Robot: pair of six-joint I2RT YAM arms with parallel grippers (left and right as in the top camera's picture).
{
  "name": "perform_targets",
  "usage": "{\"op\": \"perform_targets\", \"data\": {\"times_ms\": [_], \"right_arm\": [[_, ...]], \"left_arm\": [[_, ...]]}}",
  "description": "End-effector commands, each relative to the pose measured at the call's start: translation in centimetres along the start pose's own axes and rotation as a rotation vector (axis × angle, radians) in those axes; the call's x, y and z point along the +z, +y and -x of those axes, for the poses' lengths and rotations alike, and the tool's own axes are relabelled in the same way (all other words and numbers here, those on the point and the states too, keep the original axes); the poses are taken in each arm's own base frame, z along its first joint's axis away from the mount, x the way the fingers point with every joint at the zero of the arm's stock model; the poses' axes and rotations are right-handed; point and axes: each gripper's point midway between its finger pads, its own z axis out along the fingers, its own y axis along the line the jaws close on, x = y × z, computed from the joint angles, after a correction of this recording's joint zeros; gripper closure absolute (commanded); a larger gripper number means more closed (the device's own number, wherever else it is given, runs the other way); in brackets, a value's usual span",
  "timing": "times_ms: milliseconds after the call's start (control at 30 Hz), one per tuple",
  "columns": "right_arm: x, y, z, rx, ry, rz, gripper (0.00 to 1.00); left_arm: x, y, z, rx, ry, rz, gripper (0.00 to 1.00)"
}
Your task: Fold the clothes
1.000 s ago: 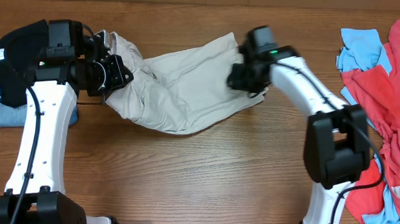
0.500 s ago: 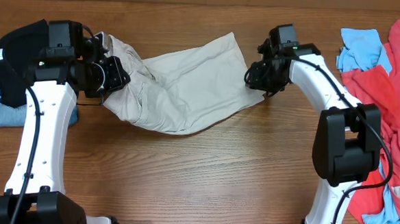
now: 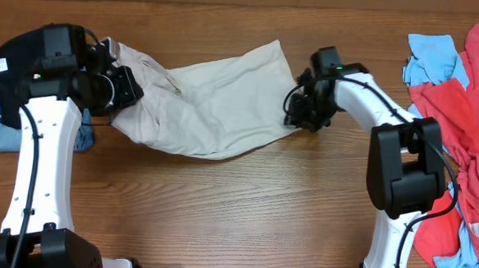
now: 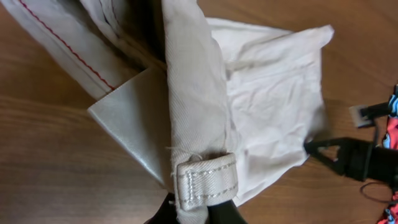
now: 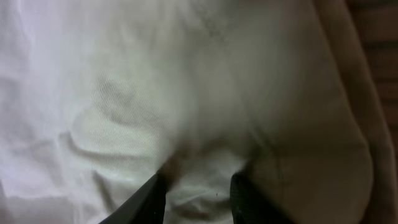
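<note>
The trousers (image 3: 208, 108) lie spread across the desk (image 3: 236, 208), up toward 12 o'clock, between the two arms. At their 9 o'clock end the left claw (image 4: 194, 213) is clenched on the waistband (image 4: 186, 93). At 3 o'clock the right claw (image 5: 199, 193) presses its fingers (image 5: 152, 199) into the cloth; I cannot tell whether it grips.

Left arm stretches toward 12 o'clock, left gripper (image 3: 123, 87) clamped on the clothes (image 3: 217, 100); right arm bends toward 10 o'clock, right gripper (image 3: 298, 116) parted.
</note>
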Motion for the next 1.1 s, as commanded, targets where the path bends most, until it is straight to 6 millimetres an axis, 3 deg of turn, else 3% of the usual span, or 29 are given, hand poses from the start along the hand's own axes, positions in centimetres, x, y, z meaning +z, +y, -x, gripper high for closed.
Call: {"op": "perform_targets", "data": {"times_ms": [0, 233, 500, 667, 933, 1067], "right_arm": [[2.6, 3.0, -2.6, -0.029, 0.080, 0.014, 0.62], [4.1, 6.8, -4.7, -0.050, 0.113, 0.009, 0.62], [4.9, 9.0, -6.4, -0.048, 0.139, 0.002, 0.60], [5.1, 9.6, -6.8, -0.060, 0.146, 0.001, 0.59], [5.1, 9.4, -7.2, -0.052, 0.161, -0.008, 0.58], [5.1, 9.2, -7.2, -0.047, 0.160, -0.020, 0.58]], "left_arm": [[-2.8, -2.0, 2.6, 0.110, -0.104, -0.023, 0.96], [-2.2, -3.5, 2.6, 0.149, -0.099, -0.037, 0.96], [2.7, -7.9, 0.5, 0.252, 0.005, -0.090, 0.96], [5.6, -11.0, -1.6, 0.301, 0.067, -0.118, 0.96], [10.1, -12.8, -4.7, 0.353, 0.169, -0.102, 0.96], [11.2, -13.7, -5.3, 0.367, 0.178, -0.114, 0.96]]}}
